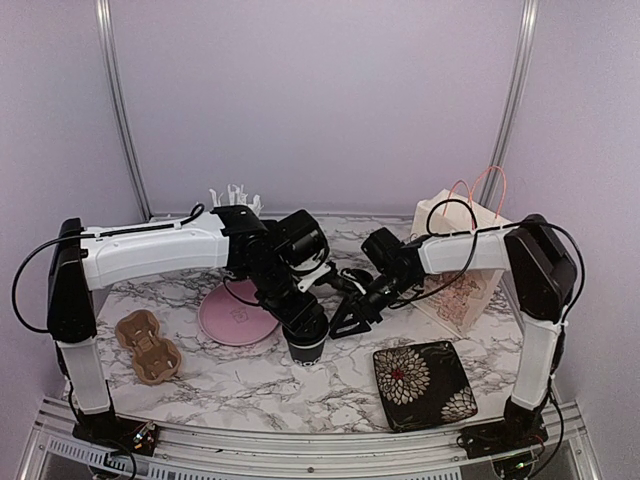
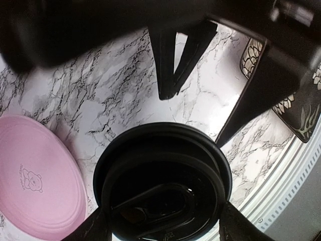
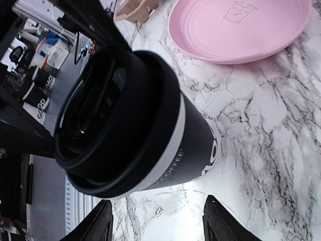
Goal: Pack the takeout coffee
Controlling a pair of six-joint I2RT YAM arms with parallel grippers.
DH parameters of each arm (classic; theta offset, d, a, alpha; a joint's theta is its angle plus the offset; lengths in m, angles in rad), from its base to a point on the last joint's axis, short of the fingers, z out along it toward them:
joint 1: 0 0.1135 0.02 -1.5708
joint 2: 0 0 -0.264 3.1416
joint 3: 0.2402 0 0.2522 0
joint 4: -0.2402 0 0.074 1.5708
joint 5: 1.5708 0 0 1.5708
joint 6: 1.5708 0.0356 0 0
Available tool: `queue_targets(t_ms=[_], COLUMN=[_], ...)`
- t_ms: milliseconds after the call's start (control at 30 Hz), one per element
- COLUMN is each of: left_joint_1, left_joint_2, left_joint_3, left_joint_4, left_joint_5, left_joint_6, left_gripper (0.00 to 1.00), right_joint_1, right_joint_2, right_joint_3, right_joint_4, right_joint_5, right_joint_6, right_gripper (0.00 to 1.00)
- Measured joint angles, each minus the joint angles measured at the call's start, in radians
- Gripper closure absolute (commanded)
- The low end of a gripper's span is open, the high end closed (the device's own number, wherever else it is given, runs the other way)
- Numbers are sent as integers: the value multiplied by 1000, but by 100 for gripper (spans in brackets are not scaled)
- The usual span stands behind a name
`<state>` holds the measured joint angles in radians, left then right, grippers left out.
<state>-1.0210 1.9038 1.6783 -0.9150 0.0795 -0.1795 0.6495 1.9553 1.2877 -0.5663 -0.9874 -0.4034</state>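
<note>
One takeout coffee cup (image 1: 308,346), black with a white band and a black lid, stands on the marble table in front of the pink plate. It fills the left wrist view (image 2: 160,175) and shows in the right wrist view (image 3: 150,130). My left gripper (image 1: 303,322) comes down from above, and its fingers (image 2: 93,228) press against both sides of the lid. My right gripper (image 1: 348,320) is open and empty just right of the cup, with its fingertips (image 3: 95,221) short of it. It also shows in the left wrist view (image 2: 193,118). The second cup is out of view.
A pink plate (image 1: 236,316) lies left of the cup. The brown pulp carrier (image 1: 148,346) is at the front left. A dark floral square dish (image 1: 424,384) is at the front right. A paper bag (image 1: 462,262) stands at the back right. A cup of white sticks (image 1: 235,198) stands at the back.
</note>
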Motion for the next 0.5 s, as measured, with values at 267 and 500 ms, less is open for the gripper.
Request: queue_targets(t_ms=[267, 500], left_joint_1=[0, 0], left_joint_2=[-25, -33], left_joint_3=[-48, -71], left_joint_4=[58, 109], left_joint_5=[0, 1], left_joint_6=[-9, -24], left_gripper=[31, 31], right_joint_1=[-58, -50], right_joint_2=[-53, -41], right_joint_3=[-9, -11], right_joint_4=[13, 68], right_joint_5=[-117, -238], right_joint_6=[109, 254], right_gripper=[50, 68])
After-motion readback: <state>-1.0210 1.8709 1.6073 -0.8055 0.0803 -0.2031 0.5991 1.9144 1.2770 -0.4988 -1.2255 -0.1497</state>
